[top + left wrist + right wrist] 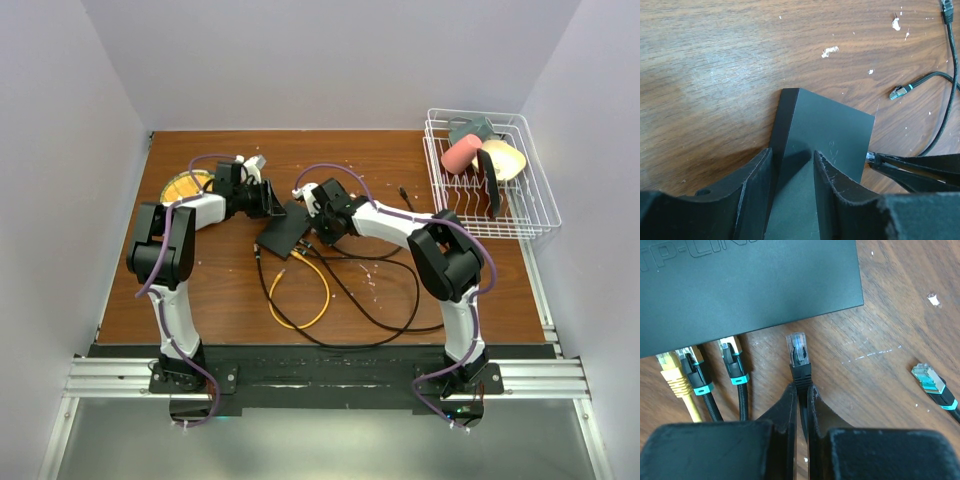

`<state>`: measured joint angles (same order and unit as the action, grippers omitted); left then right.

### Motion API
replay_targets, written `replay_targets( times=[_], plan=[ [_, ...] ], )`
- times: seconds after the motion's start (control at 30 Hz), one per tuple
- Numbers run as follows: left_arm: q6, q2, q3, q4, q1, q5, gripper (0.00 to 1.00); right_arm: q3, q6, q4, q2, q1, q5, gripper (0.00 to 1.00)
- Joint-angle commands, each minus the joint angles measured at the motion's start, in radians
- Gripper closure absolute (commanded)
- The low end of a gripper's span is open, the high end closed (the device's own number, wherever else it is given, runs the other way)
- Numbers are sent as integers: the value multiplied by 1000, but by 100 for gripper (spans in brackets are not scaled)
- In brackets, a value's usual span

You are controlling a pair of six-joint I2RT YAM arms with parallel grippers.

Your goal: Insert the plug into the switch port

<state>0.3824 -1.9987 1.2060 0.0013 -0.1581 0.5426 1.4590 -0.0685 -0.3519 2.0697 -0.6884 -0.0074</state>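
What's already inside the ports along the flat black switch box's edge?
Three plugs enter it: a yellow plug and two black teal-banded plugs. The sockets are hidden beneath the flat black switch box.

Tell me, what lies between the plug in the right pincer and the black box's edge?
Only a short strip of bare wooden table; the plug points at the black box without touching it. The right wrist view shows this.
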Motion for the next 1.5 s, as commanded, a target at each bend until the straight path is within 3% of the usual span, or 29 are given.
replay_targets(
  times=[0.0, 1.47],
  plan=[
    [-2, -3, 9, 0, 2, 33, 57, 21, -4, -13, 15, -8, 35, 100],
    [58, 20, -33, 55, 0, 99, 58, 135, 7, -53, 81, -63, 15, 100]
  ],
)
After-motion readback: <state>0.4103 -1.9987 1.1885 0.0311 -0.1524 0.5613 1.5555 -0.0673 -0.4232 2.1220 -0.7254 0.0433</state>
